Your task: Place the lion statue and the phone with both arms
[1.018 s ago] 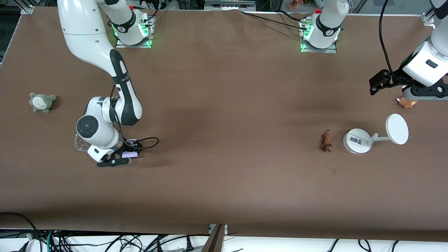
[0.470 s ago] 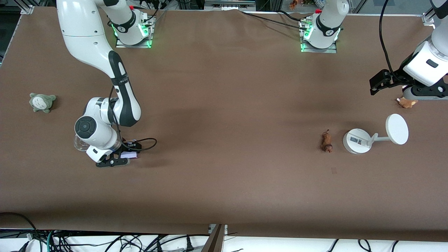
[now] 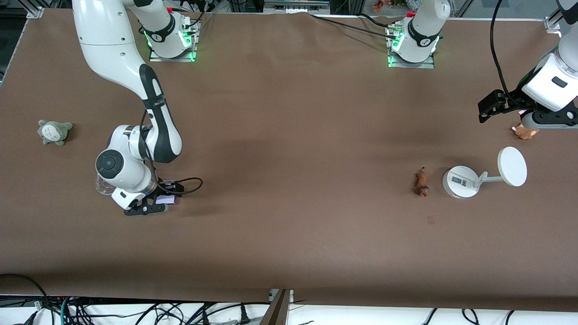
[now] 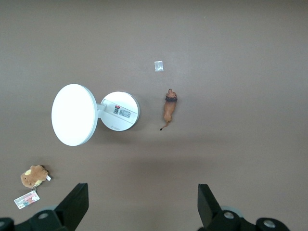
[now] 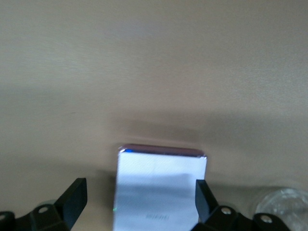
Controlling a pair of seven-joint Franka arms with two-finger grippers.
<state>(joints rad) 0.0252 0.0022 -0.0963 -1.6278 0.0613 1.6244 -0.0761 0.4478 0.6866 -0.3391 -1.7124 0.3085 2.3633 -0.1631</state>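
Brown bench (image 3: 289, 135): right end effector (image 5: 139, 204) low, fingers apart either side of phone (image 5: 159, 190) (not clamped). Left end effector (image 4: 142, 207) spread wide, high over bench; lion statue (image 3: 421, 182) beside white stand (image 3: 460, 181).

You see only a sliver of the phone (image 3: 169, 199) under the right gripper (image 3: 151, 204) in the front view, and the right wrist view cuts its near end off. The left arm's wrist runs off the front view's edge, and the lion statue (image 3: 422, 182) is too small there to show detail.
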